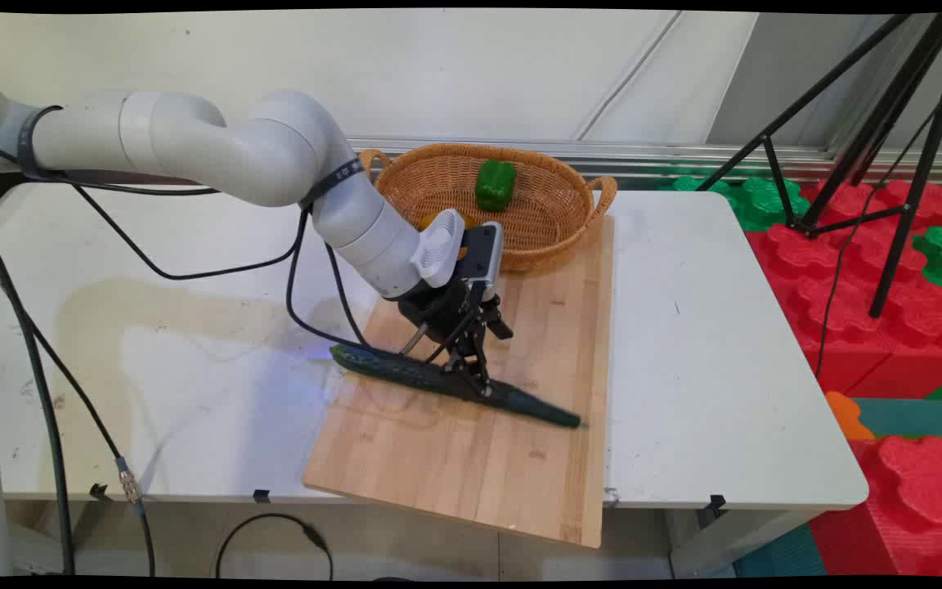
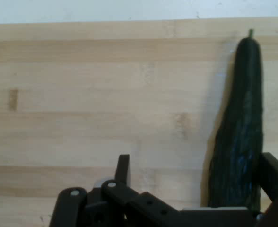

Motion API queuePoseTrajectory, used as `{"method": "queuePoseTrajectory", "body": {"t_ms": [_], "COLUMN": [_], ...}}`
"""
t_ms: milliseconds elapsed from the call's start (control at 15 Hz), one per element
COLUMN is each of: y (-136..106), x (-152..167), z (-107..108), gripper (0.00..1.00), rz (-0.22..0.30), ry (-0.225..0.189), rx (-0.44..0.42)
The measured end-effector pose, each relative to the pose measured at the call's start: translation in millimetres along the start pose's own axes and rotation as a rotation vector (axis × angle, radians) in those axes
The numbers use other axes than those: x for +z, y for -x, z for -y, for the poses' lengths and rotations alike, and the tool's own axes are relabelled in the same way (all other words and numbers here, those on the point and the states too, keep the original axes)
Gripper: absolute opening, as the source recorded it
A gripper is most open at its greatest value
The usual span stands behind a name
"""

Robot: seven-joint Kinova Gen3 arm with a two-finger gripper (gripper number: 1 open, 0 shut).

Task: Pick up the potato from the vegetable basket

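Note:
A long dark green cucumber (image 1: 455, 383) lies slantwise across the wooden cutting board (image 1: 471, 458), its left end reaching past the board's left edge. My gripper (image 1: 468, 378) is down over the cucumber's middle and stands open, a finger on either side of it. In the hand view the cucumber (image 2: 240, 142) runs up the right side beside the right finger (image 2: 273, 171). The left finger (image 2: 123, 166) stands well apart from it, and the gripper (image 2: 195, 175) has bare board between them.
A wicker basket (image 1: 553, 237) stands at the board's far end with a green bell pepper (image 1: 495, 185) in it and something yellow (image 1: 430, 221) mostly behind the arm. The board overhangs the table's near edge. A black tripod (image 1: 872, 155) and foam blocks stand off the table at the right.

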Motion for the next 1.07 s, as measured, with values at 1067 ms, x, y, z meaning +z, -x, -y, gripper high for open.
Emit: {"method": "queuePoseTrajectory", "body": {"t_ms": [1067], "y": [5.3], "x": [-61.8], "z": [3.0], "gripper": [1.00], "rz": [-0.094], "ry": [-0.052], "rx": [-0.082]}}
